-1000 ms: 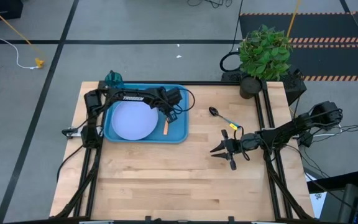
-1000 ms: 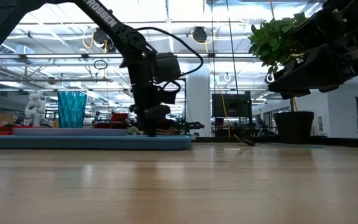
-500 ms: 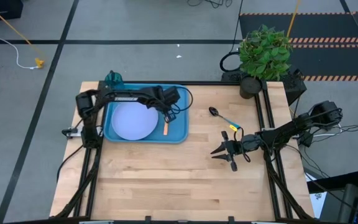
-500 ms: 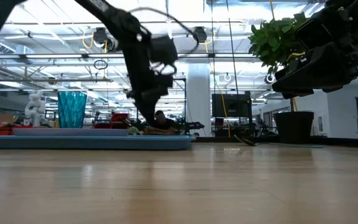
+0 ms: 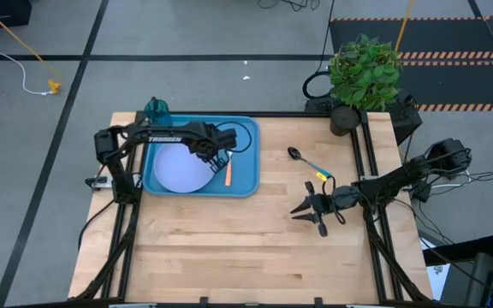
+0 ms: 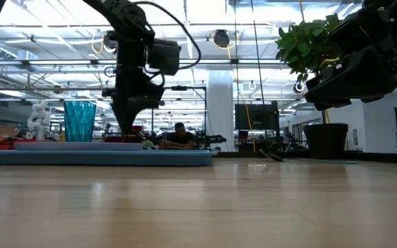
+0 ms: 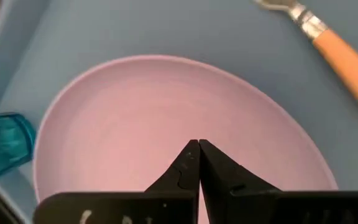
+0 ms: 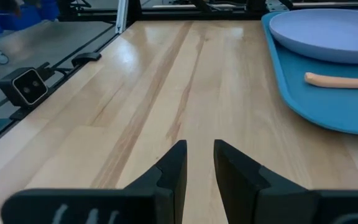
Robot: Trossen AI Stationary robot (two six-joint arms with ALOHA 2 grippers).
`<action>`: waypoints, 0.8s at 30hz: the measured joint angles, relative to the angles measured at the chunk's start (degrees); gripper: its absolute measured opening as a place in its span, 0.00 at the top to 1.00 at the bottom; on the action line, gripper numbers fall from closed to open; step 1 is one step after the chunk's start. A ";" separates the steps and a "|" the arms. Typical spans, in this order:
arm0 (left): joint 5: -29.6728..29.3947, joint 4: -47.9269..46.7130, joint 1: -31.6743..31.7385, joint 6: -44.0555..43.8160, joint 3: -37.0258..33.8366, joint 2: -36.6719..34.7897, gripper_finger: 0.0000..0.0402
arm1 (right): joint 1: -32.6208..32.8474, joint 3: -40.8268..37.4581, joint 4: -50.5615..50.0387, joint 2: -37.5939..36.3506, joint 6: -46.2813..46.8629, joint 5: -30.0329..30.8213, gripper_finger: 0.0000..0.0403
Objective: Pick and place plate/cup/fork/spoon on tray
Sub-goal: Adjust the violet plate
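The cup is standing upright at the far left corner of the tray, which is also holding the plate and, right of it, the fork, its long axis running near to far. The left gripper is hovering over the plate's right edge, fingers pressed together, empty. Farther right, the spoon is lying diagonally on the table, bowl pointing far-left. The right gripper is hanging nearby, fingers narrowly parted, empty.

Two arms, matte black, jointed tubular links. Left arm, upper left of the high view: white "TROSSEN" lettering on the forearm, black cable looped beside the wrist. Right arm, right of frame: yellow tag near the wrist, black cabling trailing from the base.
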 joint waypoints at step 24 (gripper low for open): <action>3.29 25.33 0.90 6.10 -10.07 -0.03 0.99 | 0.19 0.00 0.42 -0.02 2.27 2.05 0.83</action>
